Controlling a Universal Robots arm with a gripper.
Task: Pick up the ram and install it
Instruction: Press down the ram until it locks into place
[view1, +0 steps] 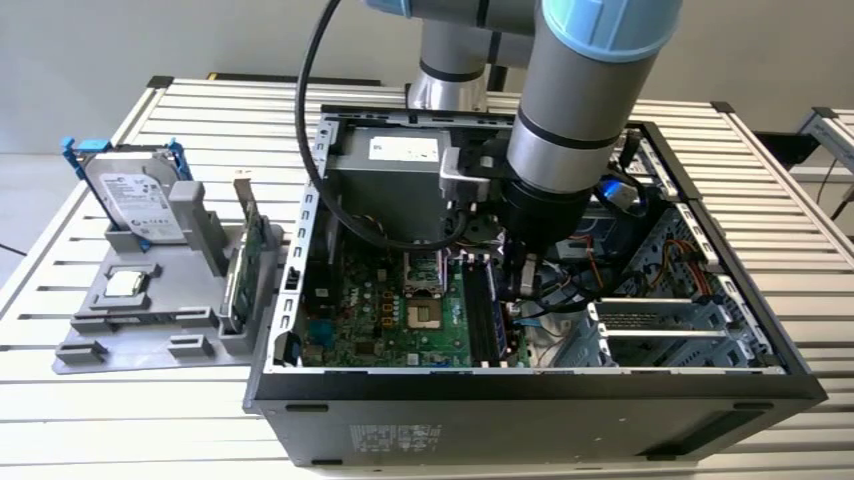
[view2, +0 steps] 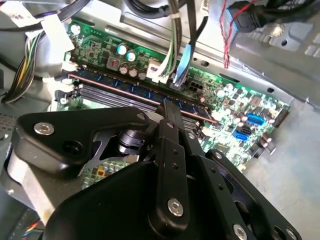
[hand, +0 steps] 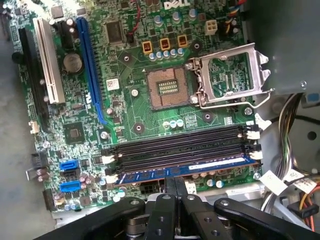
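1. On the exterior view's left, a grey fixture (view1: 147, 320) is sitting on the slatted worktop (view1: 747, 190), holding a hard drive (view1: 138, 200) in a blue frame and a green expansion card (view1: 246, 270) on edge.
2. At centre, the open computer case (view1: 534, 390) is lying on its side, its motherboard (hand: 150, 65) facing up with the processor socket (hand: 166, 88) bare.
3. The arm is reaching down into the case; the gripper (view1: 518, 285) is working over the memory slots (hand: 180, 147), just beside the socket.
4. The ram (hand: 200, 167) is lying along the slot nearest the gripper in the first wrist view; it is showing as a long blue-faced strip, and also in the second wrist view (view2: 135, 92).
5. The fingers (hand: 176, 192) are pressed together, tips meeting the stick's top edge near mid-length. Whether they are pinching it or merely bearing on it, I cannot tell.
6. Judgement: seating looks under way. To do it well: push straight down, keeping the stick square to the slot, until the white end latches (hand: 253, 156) close.
7. Risk: the loose cable bundle (view2: 175, 55) is hanging close by.
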